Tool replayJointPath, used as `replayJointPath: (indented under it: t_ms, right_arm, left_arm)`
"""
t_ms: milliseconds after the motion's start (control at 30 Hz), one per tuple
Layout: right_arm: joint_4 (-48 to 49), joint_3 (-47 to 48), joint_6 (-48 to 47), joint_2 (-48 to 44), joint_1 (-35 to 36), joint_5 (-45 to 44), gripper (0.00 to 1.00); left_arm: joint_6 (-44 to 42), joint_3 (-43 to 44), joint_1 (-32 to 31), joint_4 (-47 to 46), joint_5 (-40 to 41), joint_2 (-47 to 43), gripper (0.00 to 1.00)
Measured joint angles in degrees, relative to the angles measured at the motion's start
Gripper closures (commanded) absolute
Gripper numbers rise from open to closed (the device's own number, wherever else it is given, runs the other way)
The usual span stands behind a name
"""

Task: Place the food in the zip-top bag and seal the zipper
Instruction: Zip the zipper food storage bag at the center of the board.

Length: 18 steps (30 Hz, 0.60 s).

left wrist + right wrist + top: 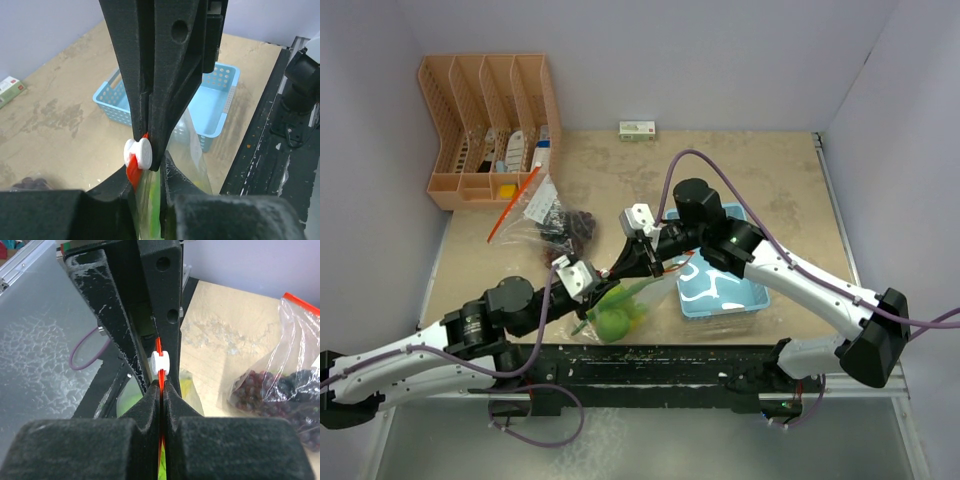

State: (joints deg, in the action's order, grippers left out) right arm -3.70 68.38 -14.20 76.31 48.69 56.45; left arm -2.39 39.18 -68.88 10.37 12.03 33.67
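A clear zip-top bag [617, 312] hangs between my two grippers near the table's front edge. Lime-green fruit [610, 324] shows through the bag. Along its top runs a red zipper strip [159, 346] with a white slider [137, 152]. My right gripper [161, 385] is shut on the red strip just beside the slider [161, 361]. Facing it, my left gripper [150, 162] has its jaws drawn in just beside the slider, with the bag's film [192, 145] hanging below. A second clear bag [565, 222] on the table holds dark grapes [280, 385].
A light-blue basket [750, 300] stands right of the grippers, also in the left wrist view [220, 80]. An orange desk organiser [485, 130] stands at the back left. A small box [637, 129] lies by the back wall. The black base rail [650, 360] runs along the front.
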Motion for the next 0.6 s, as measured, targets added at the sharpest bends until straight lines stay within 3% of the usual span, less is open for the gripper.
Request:
replayJointPath:
  t_ms: [33,433,500,600]
  right_arm:
    - [0.07,0.09,-0.39,0.00,0.04,0.28,1.00]
    - [0.68,0.17,-1.49,-0.28,0.74,1.11,0.95]
    - [0.70,0.17,-1.49,-0.28,0.74,1.03,0.86]
    - [0.79,0.17,-1.38,-0.33,0.76,0.66,0.62]
  left_arm:
    - [0.17,-0.28,0.00,-0.02,-0.02,-0.61,1.00]
    - [1.75,-1.38,-0.15,-0.44,-0.85,-2.78,1.00]
    - [1.92,-1.33,-0.15,-0.31,-0.68,-2.78,1.00]
    - [2.27,-0.85,-0.15,0.39,-0.07,-2.99,1.00]
